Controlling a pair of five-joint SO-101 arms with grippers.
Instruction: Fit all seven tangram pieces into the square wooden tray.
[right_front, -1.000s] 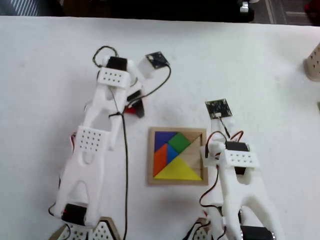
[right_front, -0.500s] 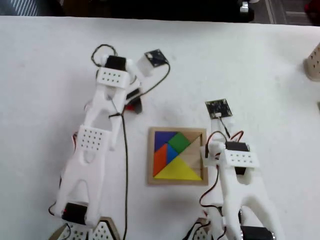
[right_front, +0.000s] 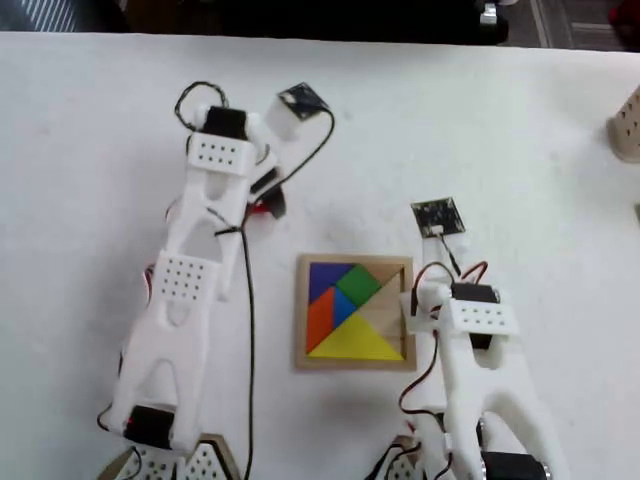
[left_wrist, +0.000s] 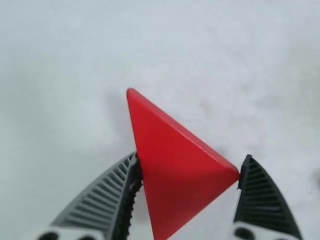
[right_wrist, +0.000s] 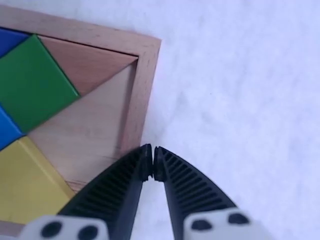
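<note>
Grip: left jaws closed on red triangle (left_wrist: 175, 170), one on a flat edge, the other at a corner. The piece is out on the desk (right_front: 480, 130), well apart from tray (right_front: 355, 262). The right jaws are shut and empty above the tray rim, beside the bare gap (right_wrist: 90, 125). Risk: the corner contact pivots and the triangle twists or drops; the right arm may crowd the gap.

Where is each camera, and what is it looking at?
High view: above the table, looking down on both arms and the tray.
Left wrist view: on the left arm, facing the table; left tool grips the red triangle.
Right wrist view: on the right arm, facing the tray's corner; right tool shut.
Shared: high and right wrist views both show the tray.
</note>
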